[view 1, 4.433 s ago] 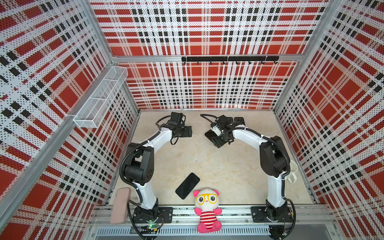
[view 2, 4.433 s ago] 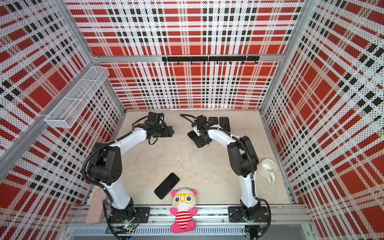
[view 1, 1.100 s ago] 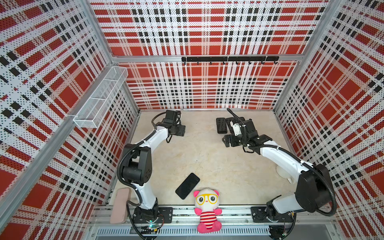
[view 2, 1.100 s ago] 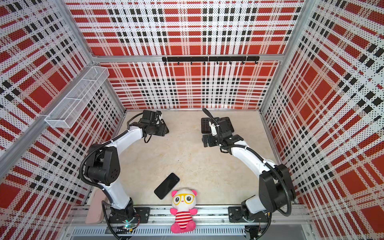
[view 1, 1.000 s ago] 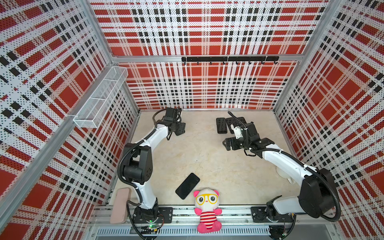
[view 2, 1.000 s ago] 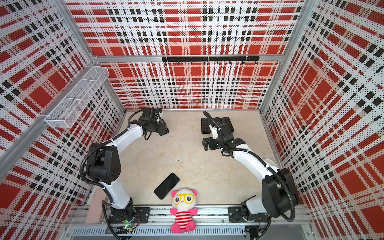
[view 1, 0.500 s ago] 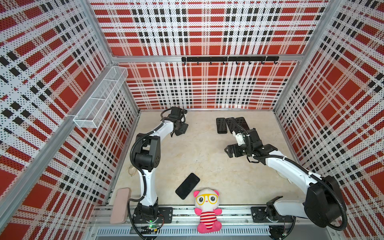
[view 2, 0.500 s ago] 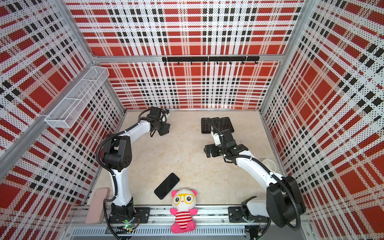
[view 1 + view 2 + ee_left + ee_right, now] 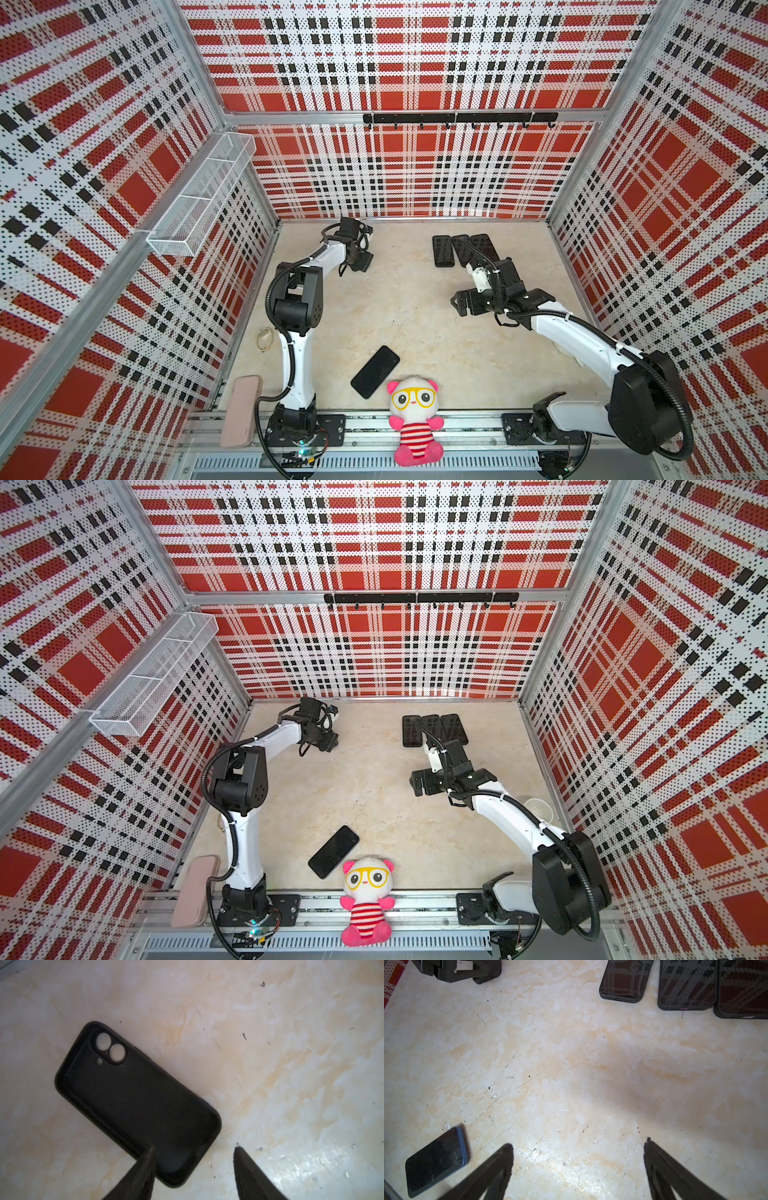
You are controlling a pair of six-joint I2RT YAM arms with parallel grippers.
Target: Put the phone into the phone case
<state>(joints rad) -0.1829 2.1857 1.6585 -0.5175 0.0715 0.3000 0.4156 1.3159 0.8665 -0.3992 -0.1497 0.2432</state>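
The phone (image 9: 375, 372) (image 9: 333, 852), black-screened with a blue edge (image 9: 437, 1161), lies flat near the table's front, just behind the plush toy. In the left wrist view the black phone case (image 9: 135, 1101) lies on the table with its inside facing up and the two camera holes showing. My left gripper (image 9: 193, 1148) (image 9: 359, 259) hangs low over it at the back left, open. One fingertip is over the case's near corner, the other over bare table. My right gripper (image 9: 577, 1142) (image 9: 459, 301) is wide open over bare table right of centre, holding nothing.
Three dark phones in cases (image 9: 461, 249) (image 9: 687, 982) lie side by side at the back right. A plush toy (image 9: 413, 419) sits on the front rail, with a pink pouch (image 9: 241, 409) at the front left. Glasses (image 9: 262, 338) lie by the left wall and a white cup (image 9: 538, 808) by the right wall.
My right gripper has drawn back from the row of phones toward the middle of the table. The left arm's elbow has swung in, and its jaws have narrowed a little over the case.
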